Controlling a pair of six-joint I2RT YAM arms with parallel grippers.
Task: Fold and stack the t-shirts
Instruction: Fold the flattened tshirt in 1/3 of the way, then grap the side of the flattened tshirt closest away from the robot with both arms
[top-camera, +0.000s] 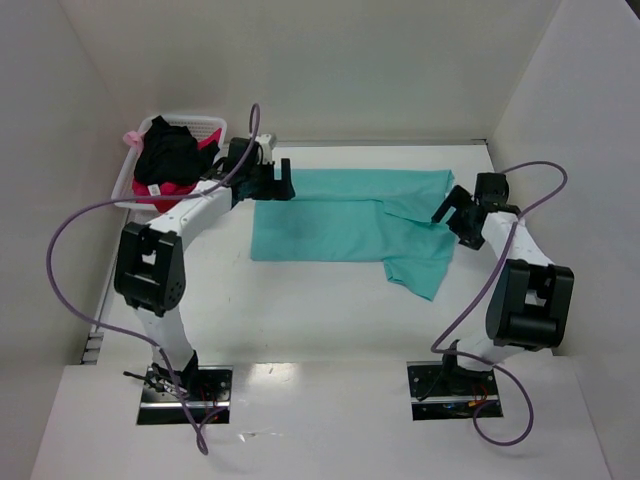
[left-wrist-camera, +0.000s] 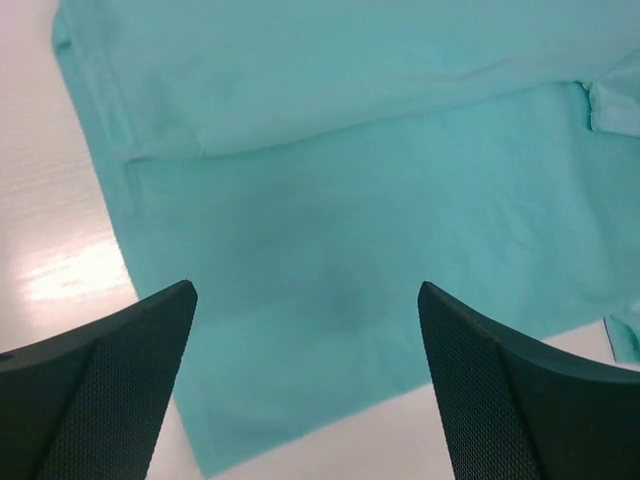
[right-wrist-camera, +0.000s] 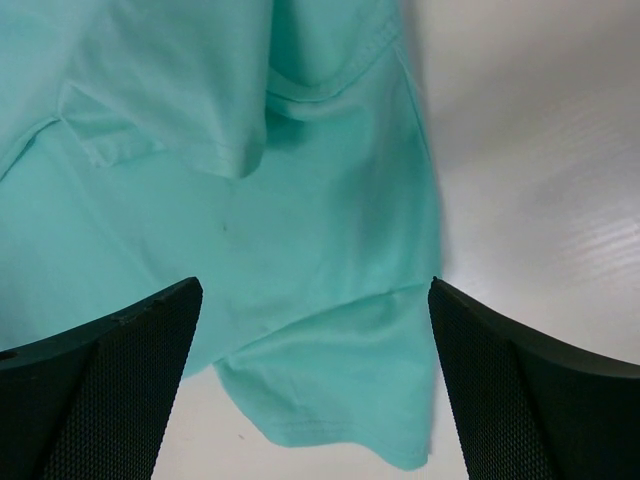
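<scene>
White basket (top-camera: 205, 121) of black shirt (top-camera: 170, 155) and pink shirt (top-camera: 170, 192), near left claw (top-camera: 288, 185)

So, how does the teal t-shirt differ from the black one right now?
The teal t-shirt lies spread out on the table, partly folded over; the black t-shirt sits crumpled in the white basket. The teal t-shirt lies alone, while the black t-shirt shares the basket with a pink-red t-shirt. Both are soft cloth, neither neatly folded yet.
</scene>
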